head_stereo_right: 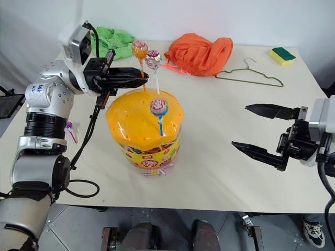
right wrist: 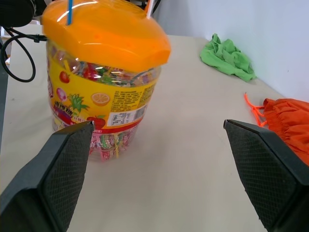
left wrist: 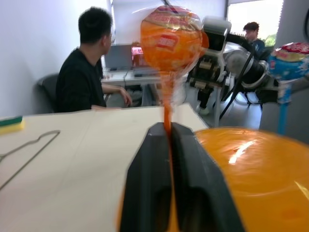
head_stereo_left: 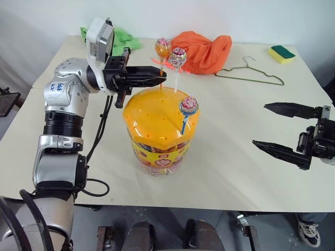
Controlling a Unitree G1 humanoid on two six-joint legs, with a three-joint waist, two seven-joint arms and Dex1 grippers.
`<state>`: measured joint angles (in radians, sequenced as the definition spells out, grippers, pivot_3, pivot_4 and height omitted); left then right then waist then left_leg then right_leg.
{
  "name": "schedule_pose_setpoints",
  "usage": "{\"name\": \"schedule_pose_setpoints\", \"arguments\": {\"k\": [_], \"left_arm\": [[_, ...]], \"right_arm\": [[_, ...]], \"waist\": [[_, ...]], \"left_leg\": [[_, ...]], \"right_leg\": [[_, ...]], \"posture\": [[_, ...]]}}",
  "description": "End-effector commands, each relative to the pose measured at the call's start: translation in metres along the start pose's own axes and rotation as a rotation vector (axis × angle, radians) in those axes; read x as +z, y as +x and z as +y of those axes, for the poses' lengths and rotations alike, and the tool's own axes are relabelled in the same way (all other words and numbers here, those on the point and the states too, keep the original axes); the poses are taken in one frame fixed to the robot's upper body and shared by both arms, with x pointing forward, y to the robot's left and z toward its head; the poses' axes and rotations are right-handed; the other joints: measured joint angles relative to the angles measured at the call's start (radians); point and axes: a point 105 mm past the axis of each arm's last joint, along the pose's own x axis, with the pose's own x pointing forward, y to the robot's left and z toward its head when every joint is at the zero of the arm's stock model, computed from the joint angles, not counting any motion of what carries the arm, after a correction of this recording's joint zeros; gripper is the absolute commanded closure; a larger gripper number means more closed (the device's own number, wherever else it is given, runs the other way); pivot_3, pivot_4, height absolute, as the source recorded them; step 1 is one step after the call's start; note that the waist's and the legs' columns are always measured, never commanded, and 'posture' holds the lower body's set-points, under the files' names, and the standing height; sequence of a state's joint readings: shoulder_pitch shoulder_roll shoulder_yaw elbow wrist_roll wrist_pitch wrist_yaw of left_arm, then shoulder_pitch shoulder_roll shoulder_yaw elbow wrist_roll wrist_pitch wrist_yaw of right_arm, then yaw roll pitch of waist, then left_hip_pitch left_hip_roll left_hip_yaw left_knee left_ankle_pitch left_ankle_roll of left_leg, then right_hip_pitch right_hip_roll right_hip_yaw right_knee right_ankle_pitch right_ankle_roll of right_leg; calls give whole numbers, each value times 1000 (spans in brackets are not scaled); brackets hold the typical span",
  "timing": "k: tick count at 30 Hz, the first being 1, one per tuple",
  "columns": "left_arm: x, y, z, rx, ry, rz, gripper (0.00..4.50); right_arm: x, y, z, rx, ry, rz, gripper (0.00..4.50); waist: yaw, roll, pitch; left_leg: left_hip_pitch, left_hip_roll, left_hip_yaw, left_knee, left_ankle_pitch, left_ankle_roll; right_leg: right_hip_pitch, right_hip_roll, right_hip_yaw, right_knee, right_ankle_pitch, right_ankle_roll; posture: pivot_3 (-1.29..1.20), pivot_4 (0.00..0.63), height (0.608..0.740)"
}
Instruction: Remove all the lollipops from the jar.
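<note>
The jar [head_stereo_left: 162, 133] stands upright mid-desk [head_stereo_left: 235, 157], three lollipops rising from holes in its orange lid: the orange-stick lollipop [head_stereo_left: 162, 48] and white-stick lollipop [head_stereo_left: 178, 55] at the far rim, the blue-stick lollipop [head_stereo_left: 188, 106] nearer the front. The left gripper [head_stereo_left: 161, 77] is clenched on the orange stick just above the lid. The right gripper [head_stereo_left: 272, 128] hangs released, jaws wide, well to the jar's right.

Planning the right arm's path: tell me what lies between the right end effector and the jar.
Bare tabletop only, in both eye views. The right end effector stands open, off to the side of the jar, nothing between them.
</note>
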<state>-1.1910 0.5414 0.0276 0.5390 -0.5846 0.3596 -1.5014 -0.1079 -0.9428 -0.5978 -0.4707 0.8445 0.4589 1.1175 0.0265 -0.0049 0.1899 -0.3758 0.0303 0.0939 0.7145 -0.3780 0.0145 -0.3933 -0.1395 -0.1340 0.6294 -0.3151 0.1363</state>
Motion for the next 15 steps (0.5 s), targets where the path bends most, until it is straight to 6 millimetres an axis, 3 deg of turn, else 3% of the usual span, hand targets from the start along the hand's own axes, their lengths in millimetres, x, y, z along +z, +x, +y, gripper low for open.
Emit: {"name": "schedule_pose_setpoints", "arguments": {"k": [1,8,11,15], "left_arm": [[33,3,-11,-76,109,-40,4467],[57,0,-6,31,173,-39,4467],[53,-11,15,236,137,65,4467],[32,-47,50,634,-76,255,4467]], "right_arm": [[13,-3,-1,-8,-62,-23,0],[14,-2,-3,4,-68,-30,0],[14,-1,-3,8,-68,-29,0],[13,-1,-4,17,-66,-25,0]], "waist": [[0,0,0],[-1,0,0],[-2,0,0],[0,0,0]], "left_leg": [[0,0,0,0,0,0],[0,0,0,0,0,0],[0,0,-1,0,0,0],[0,0,-1,0,0,0]], "right_leg": [[0,0,0,0,0,0],[0,0,0,0,0,0],[0,0,0,0,0,0],[0,0,0,0,0,0]], "posture": [[0,150,740],[0,150,740],[0,150,740],[0,150,740]]}}
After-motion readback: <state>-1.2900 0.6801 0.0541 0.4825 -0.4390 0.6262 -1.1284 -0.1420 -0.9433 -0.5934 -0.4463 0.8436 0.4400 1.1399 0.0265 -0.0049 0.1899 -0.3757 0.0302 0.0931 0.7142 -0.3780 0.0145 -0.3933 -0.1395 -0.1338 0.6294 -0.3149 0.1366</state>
